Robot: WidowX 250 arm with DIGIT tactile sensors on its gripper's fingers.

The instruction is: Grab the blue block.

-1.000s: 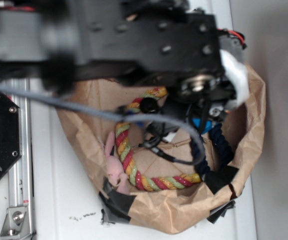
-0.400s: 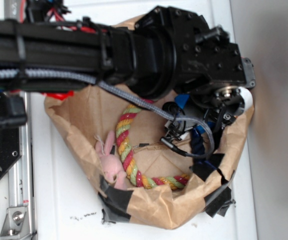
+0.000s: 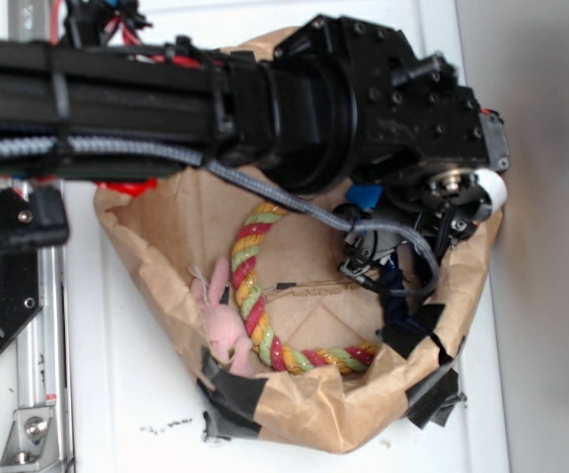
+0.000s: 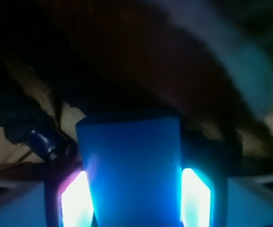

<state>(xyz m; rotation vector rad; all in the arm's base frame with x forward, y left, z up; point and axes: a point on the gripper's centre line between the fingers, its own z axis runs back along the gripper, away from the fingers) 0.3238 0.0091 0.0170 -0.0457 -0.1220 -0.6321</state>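
From the exterior view you see the black arm stretched across the top of a crumpled brown paper bag patched with black tape, all lying on a white table. Your gripper is tucked down inside the bag's right side, mostly hidden by the wrist housing and a grey cable that loops in front of it. Only a small corner of the blue block peeks out beside the wrist. A multicoloured rope curves through the bag's middle, a pink plush rabbit lies against its left bend, and a dark navy twisted rope sits just below the gripper, close to the bag wall.

At the wrist camera, the blue block fills the centre between the two fingers, which appear clamped against its sides, though glare washes out the contact. Behind it you get dark, blurred bag paper and rope.
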